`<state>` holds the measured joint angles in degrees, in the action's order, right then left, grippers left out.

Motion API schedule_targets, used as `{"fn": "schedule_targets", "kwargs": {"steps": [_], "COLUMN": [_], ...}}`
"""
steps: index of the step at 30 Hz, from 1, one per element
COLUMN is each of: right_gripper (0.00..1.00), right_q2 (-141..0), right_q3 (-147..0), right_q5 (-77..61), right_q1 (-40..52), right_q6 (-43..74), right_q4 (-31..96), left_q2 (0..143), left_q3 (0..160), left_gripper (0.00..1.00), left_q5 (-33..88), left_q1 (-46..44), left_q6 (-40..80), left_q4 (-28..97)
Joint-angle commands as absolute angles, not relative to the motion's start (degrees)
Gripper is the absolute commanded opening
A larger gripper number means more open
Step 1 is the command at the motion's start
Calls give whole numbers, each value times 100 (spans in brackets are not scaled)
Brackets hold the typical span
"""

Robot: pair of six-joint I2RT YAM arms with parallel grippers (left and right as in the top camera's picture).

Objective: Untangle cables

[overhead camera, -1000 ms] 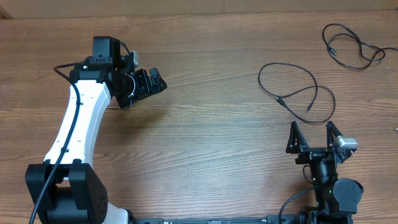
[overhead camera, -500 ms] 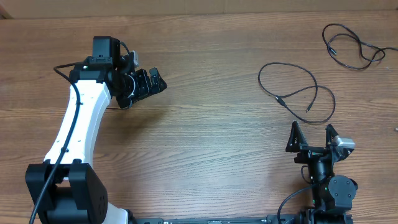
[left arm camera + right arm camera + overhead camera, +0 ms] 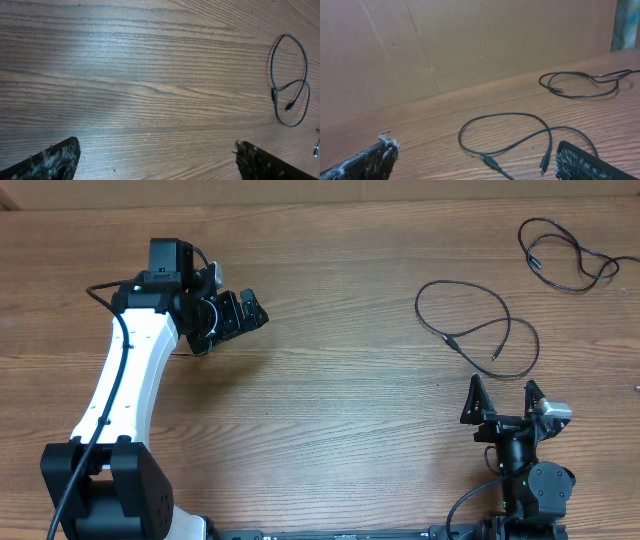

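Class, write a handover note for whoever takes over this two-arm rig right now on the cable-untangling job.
Left gripper: open, empty, over bare table, far from both cables.
Right gripper: open, empty, just short of the nearer cable.
Cables: nearer cable lies looped ahead of the right gripper; far cable lies at the far right corner. They lie apart, not touching.
Done: the two appear separated.
Left: each loops on itself; perhaps straighten them.

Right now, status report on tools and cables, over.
Left tool open, empty, over table. Right tool open, empty, short of near cable. Far cable apart from it, both loose. Nothing in the way.
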<state>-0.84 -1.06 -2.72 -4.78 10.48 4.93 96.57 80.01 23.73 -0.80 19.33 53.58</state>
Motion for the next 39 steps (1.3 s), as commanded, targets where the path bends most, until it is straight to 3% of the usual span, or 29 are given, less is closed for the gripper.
{"fn": "schedule_targets", "kwargs": {"steps": [1, 12, 20, 30, 39], "right_gripper": [100, 100, 100, 100, 100], "right_q2": [-16, -16, -16, -16, -16], "right_q3": [-45, -45, -45, -45, -45], "right_q5": [-217, -217, -217, -217, -217], "right_q1": [-445, -445, -445, -445, -445], "right_q6": [1066, 1066, 1066, 1066, 1066], "right_q4": [460, 460, 460, 460, 460], "left_q2": [9594, 9592, 9157, 6893, 4722], "left_q3": [8051, 8051, 8023, 7124, 5717], "left_gripper": [99, 99, 100, 100, 100], "left_q5": [2353, 2303, 1597, 329, 276], "left_q1": [-126, -115, -255, -1146, -1199], "left_q6": [1949, 1946, 2381, 1839, 1841], "left_q4": [5354, 5354, 5258, 4602, 4447]}}
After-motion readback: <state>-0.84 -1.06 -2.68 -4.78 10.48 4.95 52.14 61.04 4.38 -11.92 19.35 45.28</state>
